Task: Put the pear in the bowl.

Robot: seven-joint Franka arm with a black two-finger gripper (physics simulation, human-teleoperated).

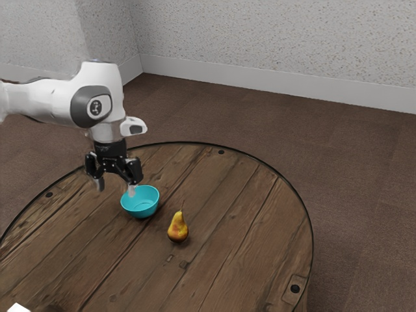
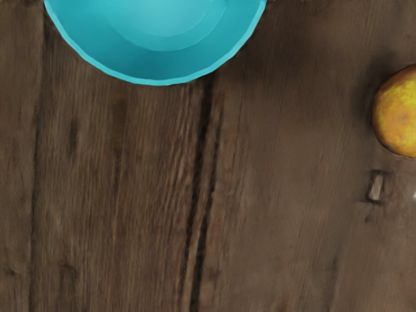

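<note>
The gripper (image 1: 116,188) is open and empty. The upright pear (image 1: 177,229) stands off from it toward the surface's (image 1: 244,244) edge at the exterior view's right, calling for sideways travel before descent.

Desk (image 1: 221,221): wood planks, brown, grain rough and streaked, mostly matt — thin dark band at the rim. Bowl (image 1: 140,204): smooth, plastic-looking, low sheen. Pear (image 1: 177,229): skin smooth, mottled, soft gloss. Arm (image 1: 58,101): smooth white shell, satin; claw (image 1: 116,189) black, slightly shiny, with paler tips. Wall (image 1: 279,39): speckled, matt — baseboard (image 1: 260,89) plain and smooth. Floor (image 1: 364,175): brown, matt, carpet-like.
</note>
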